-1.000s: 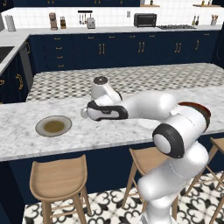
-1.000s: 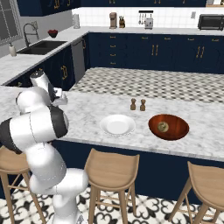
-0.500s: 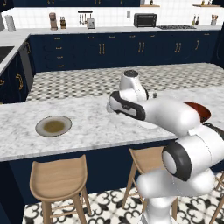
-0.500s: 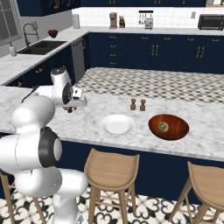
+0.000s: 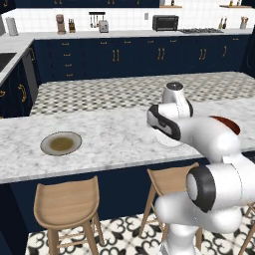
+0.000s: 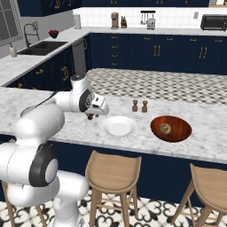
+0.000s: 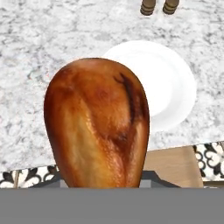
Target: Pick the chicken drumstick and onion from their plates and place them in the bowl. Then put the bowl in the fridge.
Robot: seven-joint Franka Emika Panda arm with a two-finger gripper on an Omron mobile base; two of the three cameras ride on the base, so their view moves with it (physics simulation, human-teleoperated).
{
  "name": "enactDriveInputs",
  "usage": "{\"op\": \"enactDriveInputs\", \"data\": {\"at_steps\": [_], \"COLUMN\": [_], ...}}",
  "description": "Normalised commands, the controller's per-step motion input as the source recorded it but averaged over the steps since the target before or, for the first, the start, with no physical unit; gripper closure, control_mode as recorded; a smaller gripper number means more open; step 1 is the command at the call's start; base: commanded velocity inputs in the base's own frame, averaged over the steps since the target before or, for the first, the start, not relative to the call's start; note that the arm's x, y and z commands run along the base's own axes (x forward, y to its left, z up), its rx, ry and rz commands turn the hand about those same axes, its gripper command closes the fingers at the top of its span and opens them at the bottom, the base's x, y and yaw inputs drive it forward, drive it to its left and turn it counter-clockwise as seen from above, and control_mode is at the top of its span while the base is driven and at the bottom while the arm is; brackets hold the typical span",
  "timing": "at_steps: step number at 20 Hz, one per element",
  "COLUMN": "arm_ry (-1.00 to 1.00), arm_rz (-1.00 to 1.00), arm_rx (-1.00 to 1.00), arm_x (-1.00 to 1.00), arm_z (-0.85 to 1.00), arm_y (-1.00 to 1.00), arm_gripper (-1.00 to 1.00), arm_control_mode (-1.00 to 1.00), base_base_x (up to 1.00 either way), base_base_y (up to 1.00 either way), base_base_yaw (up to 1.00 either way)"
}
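**Drumstick in the tool, above the desk beside the white plate**

Drumstick fills most of my hand view: glossy reddish-brown, its broad rounded end pointing away from the camera. I read the tool as clenched on it; the finger tips themselves are hidden behind the meat. In the right base view I see only a small dark lump under the hand, lifted clear of the marble.

The tool hangs over the desk near its front edge, just to the left of the white plate. In the hand view that white plate lies bare behind and right of the drumstick, and the bottoms of two small brown shakers show beyond it.

Bowl: glossy red-brown, on the desk to the right of the white plate, near but apart from it. The onion sits inside, a small olive ball near the middle. The two shakers stand behind the gap between plate and bowl.

From the left base view, the grey-rimmed plate with its olive-brown centre lies well apart, toward the left end of the desk. The arm covers most of the bowl here; only a dark red sliver shows.

Wooden stools stand along the desk's front edge.
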Motion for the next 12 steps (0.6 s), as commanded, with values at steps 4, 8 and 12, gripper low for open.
{"op": "enactDriveInputs", "data": {"at_steps": [4,8,12], "arm_ry": [0.08,0.08,0.12], "arm_rz": [-0.27,-0.26,-0.21], "arm_rx": [-0.02,0.0,-0.02], "arm_x": [0.0,0.01,0.0], "arm_z": [0.01,0.21,0.42], "arm_y": [-1.0,-1.0,-1.0], "arm_gripper": [1.0,1.0,1.0], "arm_control_mode": [-1.0,-1.0,-1.0], "base_base_x": [0.0,0.0,0.0], "base_base_y": [0.0,0.0,0.0], "base_base_yaw": [0.0,0.0,0.0]}}
